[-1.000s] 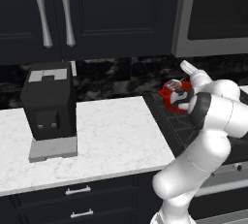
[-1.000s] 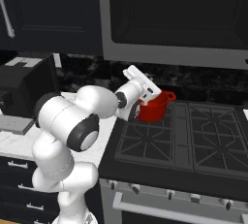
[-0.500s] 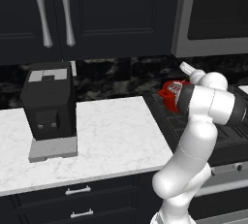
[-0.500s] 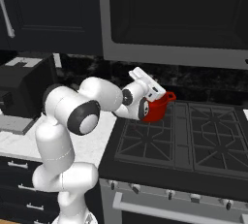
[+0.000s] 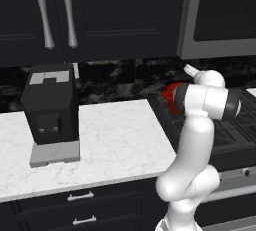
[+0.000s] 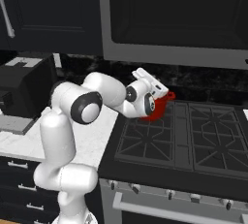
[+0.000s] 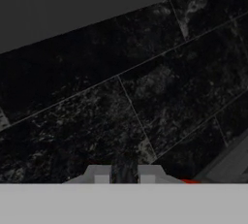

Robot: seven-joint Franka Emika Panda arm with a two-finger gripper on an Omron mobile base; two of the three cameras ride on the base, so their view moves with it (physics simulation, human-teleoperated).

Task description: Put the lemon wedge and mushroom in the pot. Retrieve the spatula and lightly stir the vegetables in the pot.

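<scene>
Counter: A white marble worktop (image 5: 110,140) runs along the left of the kitchen above dark drawers with silver pulls, and a boxy black coffee machine (image 5: 50,107) stands on a grey base toward its left end.
Cooker: A black gas hob (image 6: 193,136) with cast grates adjoins the worktop's right edge, above an oven front with a row of knobs.
Walls: Dark cabinet doors with long silver handles (image 5: 55,15) hang over the worktop, a dark-fronted microwave (image 6: 179,14) hangs over the hob, and black veined stone tiles (image 7: 145,92) line the wall between.
Pot: The red pot (image 6: 160,106) sits at the back left corner of the hob, largely hidden behind the arm; its inside cannot be seen.
Left base view: It takes in the whole worktop and coffee machine, and shows the pot as a red sliver left of the forearm.
Right base view: It takes in the full hob and the oven knobs, and shows more of the pot, with one side handle poking out to the right.
Hand view: Close on the tiled wall, with a speck of red at the lower edge beside the fingertips (image 7: 101,174).
Arm: The white arm rises from the base, bends at the elbow and reaches back over the pot, the wrist angled up toward the wall.
Gripper: The gripper (image 7: 124,175) points at the tiles with a clear gap between its fingers; whether anything sits between them cannot be told.
</scene>
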